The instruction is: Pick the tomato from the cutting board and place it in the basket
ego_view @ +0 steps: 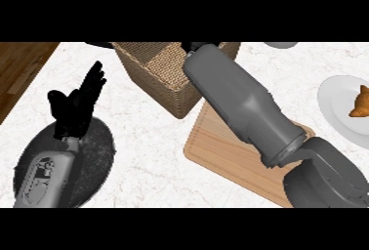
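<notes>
A white marbled worktop (pixel 144 146) fills the view. At three o'clock a white plate (pixel 333 110) carries a croissant (pixel 359 102). At eight o'clock lies a dark round plate (pixel 102 146). Brown wood (pixel 18 68) borders ten o'clock.

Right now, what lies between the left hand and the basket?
Nothing stands there. In the head view, only bare white counter shows between the open left hand and the basket.
</notes>
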Controlling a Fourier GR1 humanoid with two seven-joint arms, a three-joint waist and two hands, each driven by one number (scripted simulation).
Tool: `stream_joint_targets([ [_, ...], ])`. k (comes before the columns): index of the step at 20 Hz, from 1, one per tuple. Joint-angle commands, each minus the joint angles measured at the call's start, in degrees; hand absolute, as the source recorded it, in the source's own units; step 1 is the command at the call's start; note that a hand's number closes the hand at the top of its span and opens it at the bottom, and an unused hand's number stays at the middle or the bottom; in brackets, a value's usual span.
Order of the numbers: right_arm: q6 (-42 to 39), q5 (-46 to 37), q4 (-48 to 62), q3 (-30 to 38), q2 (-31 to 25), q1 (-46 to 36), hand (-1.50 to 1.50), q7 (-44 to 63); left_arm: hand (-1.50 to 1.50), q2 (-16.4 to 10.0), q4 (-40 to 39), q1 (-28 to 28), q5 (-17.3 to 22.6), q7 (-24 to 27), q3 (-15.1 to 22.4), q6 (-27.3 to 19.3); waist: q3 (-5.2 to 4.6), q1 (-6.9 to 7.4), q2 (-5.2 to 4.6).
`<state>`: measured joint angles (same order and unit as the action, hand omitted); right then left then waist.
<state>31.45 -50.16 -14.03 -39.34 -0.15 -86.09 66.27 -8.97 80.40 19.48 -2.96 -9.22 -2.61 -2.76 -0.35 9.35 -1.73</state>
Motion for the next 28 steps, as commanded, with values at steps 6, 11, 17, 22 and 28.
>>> stream_joint_targets([
  [6, -15.4, 7.0, 0.4, 2.2, 0.1, 0.6, 1.5, 3.0, 0.0, 0.2, 0.6, -0.5, -0.5, 0.5, 0.3, -0.4, 0.08, -0.16, 0.02],
  [11, -16.0, 9.8, -0.2, 2.7, 0.1, 2.0, 1.5, 1.3, 0.0, -1.2, -1.0, 0.3, -0.4, 0.5, -1.1, -0.1, 0.13, -1.02, -0.15],
  [17, -15.7, 9.9, -1.2, 0.1, 0.1, 3.3, 1.5, 3.7, 0.0, 0.6, -0.2, 0.6, -0.9, -0.5, -0.1, -1.5, 0.14, -1.02, -0.14],
  [22, -17.2, 10.7, -0.4, -0.3, 0.1, 3.4, 1.5, 2.4, 0.0, -1.1, 1.1, -2.6, 1.0, 0.6, -1.5, 0.9, 0.15, -1.59, 0.11],
  [28, -18.1, 11.3, 0.3, -1.4, 0.1, 5.0, 1.5, 2.3, 0.0, 0.1, 1.6, -1.6, 0.1, -0.7, -0.6, -0.4, 0.19, -1.32, -0.1],
])
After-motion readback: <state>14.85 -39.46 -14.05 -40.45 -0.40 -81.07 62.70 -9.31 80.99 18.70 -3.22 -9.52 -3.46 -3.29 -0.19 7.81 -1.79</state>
